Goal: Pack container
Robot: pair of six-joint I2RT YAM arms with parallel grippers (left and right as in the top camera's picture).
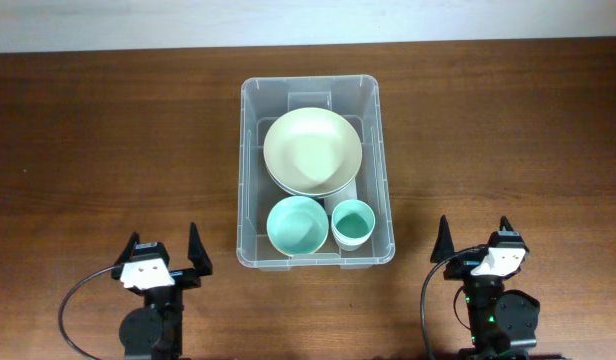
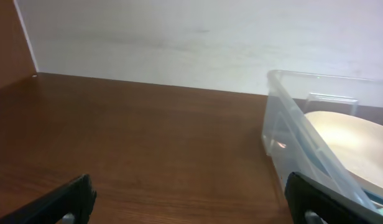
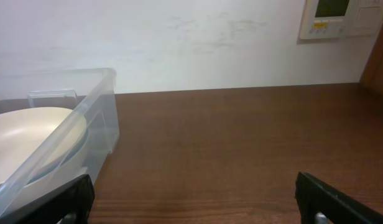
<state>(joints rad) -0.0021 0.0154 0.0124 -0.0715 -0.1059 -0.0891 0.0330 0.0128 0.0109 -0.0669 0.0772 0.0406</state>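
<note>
Across the whole overhead shot we've got the brown wooden table [image 1: 108, 150], with a white wall behind it in both wrist views. Smack in the middle, towards the far edge, sits the container [image 1: 244, 170], a clear plastic bin standing upright with no lid on it. It's between the two arms and a bit further back, well apart from both.

Biggest thing inside is a cream bowl [image 1: 313, 150] filling the far half of the bin. It looks like it's stacked on another bowl, but we can't say for sure. In the near half there's a teal bowl [image 1: 296, 225] on the left, and just beside it on the right a smaller teal cup [image 1: 352, 223], both open side up.

Then the arms, down at the near edge. The left gripper [image 1: 164, 238] has its jaws spread wide apart with nothing between them, same deal for the right gripper [image 1: 475, 225]. Neither touches the bin.

Smallest bit: a white wall panel [image 3: 331, 18] with a little screen, top right of the right wrist view.
</note>
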